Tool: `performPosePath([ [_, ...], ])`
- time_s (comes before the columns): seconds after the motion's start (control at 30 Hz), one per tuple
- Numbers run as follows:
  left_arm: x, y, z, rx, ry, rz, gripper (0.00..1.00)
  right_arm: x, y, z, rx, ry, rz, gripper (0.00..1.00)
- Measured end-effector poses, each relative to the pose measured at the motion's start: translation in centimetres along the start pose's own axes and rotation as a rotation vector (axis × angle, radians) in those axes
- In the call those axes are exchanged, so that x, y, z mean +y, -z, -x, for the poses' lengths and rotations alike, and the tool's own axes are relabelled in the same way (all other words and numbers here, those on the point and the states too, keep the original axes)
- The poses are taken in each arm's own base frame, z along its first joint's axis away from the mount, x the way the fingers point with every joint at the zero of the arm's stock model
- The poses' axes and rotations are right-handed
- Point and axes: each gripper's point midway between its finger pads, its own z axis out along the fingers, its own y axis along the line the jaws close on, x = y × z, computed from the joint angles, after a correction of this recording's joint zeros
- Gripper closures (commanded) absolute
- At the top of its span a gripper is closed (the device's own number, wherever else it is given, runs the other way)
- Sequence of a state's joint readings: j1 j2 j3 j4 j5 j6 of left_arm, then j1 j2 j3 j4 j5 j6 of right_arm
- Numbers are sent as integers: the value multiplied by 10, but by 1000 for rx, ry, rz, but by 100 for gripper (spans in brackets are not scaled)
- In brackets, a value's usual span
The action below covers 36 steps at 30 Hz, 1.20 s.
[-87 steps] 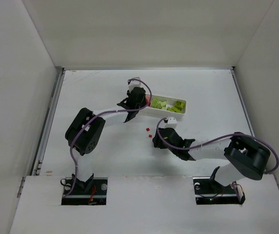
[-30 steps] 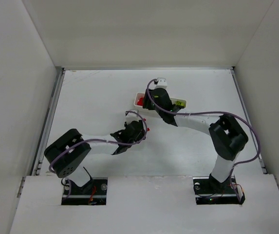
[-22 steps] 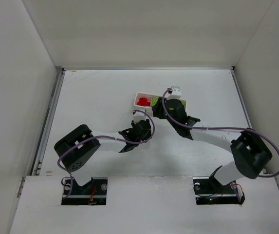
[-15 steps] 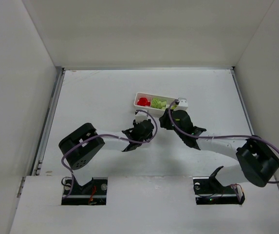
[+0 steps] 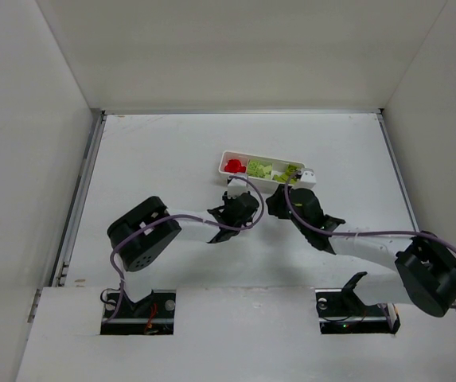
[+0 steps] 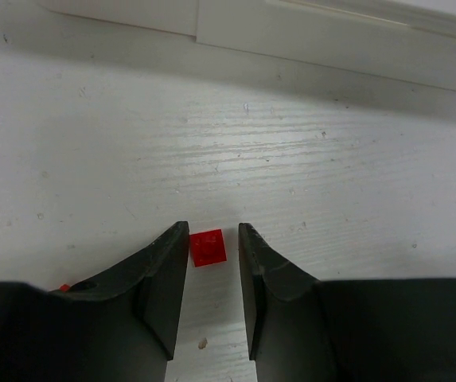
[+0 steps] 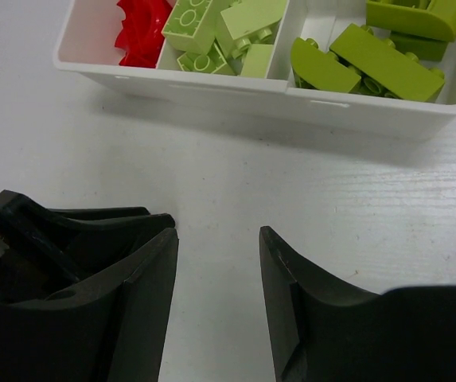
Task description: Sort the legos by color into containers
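My left gripper [image 6: 212,232] is down on the table with one finger on each side of a tiny red lego [image 6: 208,247]. The brick sits close to the left finger, with a thin gap to the right one, so nothing is gripped. A second red speck [image 6: 64,287] peeks out by the left finger. From above, the left gripper [image 5: 240,207] sits just in front of the white tray [image 5: 263,180]. My right gripper [image 7: 218,235] stands open and empty beside it. The containers hold red pieces [image 7: 140,20], pale green bricks [image 7: 220,32] and lime bricks [image 7: 371,60].
The tray's front wall [image 7: 235,89] lies a short way ahead of both grippers. The left gripper's black body [image 7: 52,231] is close to my right gripper's left finger. White walls enclose the table on three sides.
The left gripper moved right toward the tray and narrowed its jaws around the red lego. The right gripper pulled back from over the tray to above the table in front of it.
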<state>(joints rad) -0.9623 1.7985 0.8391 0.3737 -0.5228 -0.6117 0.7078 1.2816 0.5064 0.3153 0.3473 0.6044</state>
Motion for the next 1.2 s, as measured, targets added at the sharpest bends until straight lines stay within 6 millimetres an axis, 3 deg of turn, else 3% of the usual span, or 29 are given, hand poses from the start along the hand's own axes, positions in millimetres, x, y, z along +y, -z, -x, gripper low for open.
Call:
performPosePath([
  [0.3,0,-3,0,-1,-37,26,74,-10,3,-2,-5,-13,-14,49],
  [0.53,3,1,-4,-1,-79,52,73,-12,9,14,-51,-38,-7,49],
  [0.8,4,3,-5,-14,-106,74,86,-12,13,16,-62,-54,0,49],
  [1.0,4,7,-4,5,-112,60,87,-17,17,11,-58,-63,-3,49],
  [1.1,3,15,9,12,-105,33,87,-20,20,8,-59,-75,-2,49],
  [1.2,3,20,42,-24,-54,5,87,-23,21,2,-47,-83,-8,49],
])
